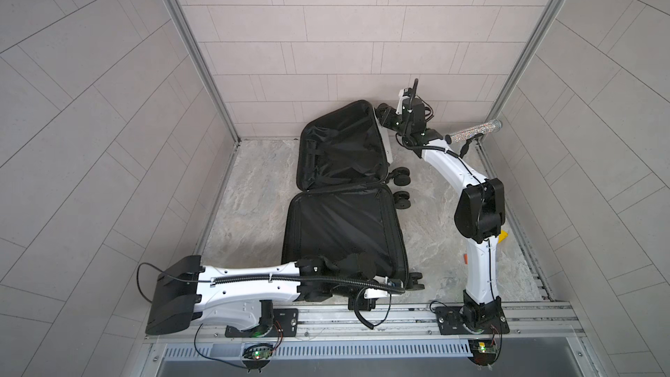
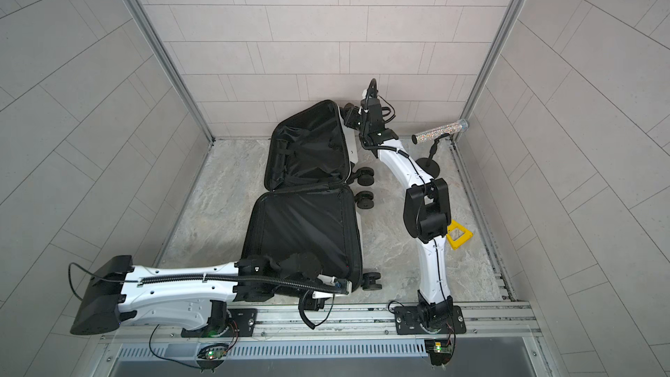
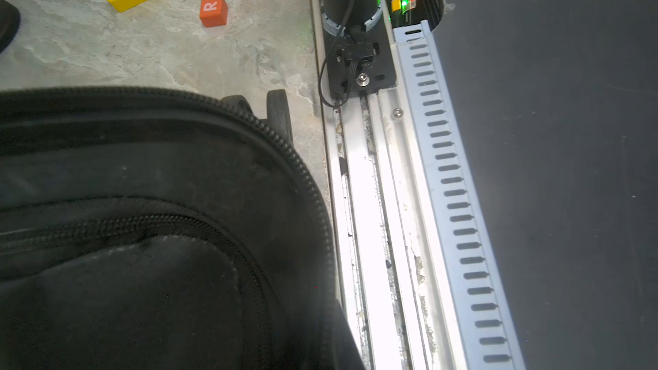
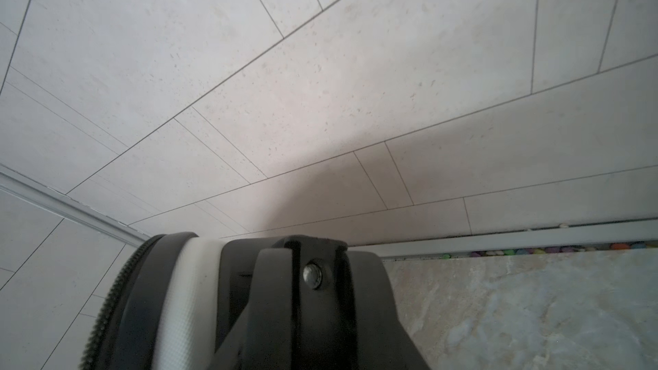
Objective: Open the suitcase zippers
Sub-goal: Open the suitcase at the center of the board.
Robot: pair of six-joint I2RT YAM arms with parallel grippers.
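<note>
Suitcase (image 1: pixel 344 226) lies splayed open mid-tabletop (image 1: pixel 442 248), black lining up. Near half is flat by the rail (image 3: pixel 359 208); far half is toward the back wall & prob. tipped up some, can't be sure. Zippers (image 3: pixel 313 186) run bare round the near rim w/ teeth parted, so the main seam looks undone all the way. No pull visible. Job reads as done or nearly.

R gripper (image 1: pixel 383 114) sits at the far half's outer corner, against white shell by a black fitting. Whether the jaws pinch it or just rest there, can't tell; wrist view is too close. L gripper (image 1: pixel 369 293) hangs over the near half's rail-side corner, mostly hidden under its own wrist. It's closed tight, w/ nothing seen in it.

What could go wrong:
- If R is propping the far half, letting go fast could drop it, either back against the wall or shut over the near half.
- Case is on its shells, not its spinner wheels (image 1: pixel 401 200), but a sideways shove from either arm may skid it.
- L arm's cable (image 1: pixel 326 279) drapes across the lining; pulling back could snag the rim teeth.
- R elbow swinging wide on the way out could clip the glitter tube on its stand (image 1: pixel 473 131) or the yellow frame (image 2: pixel 458 235) beneath.
</note>
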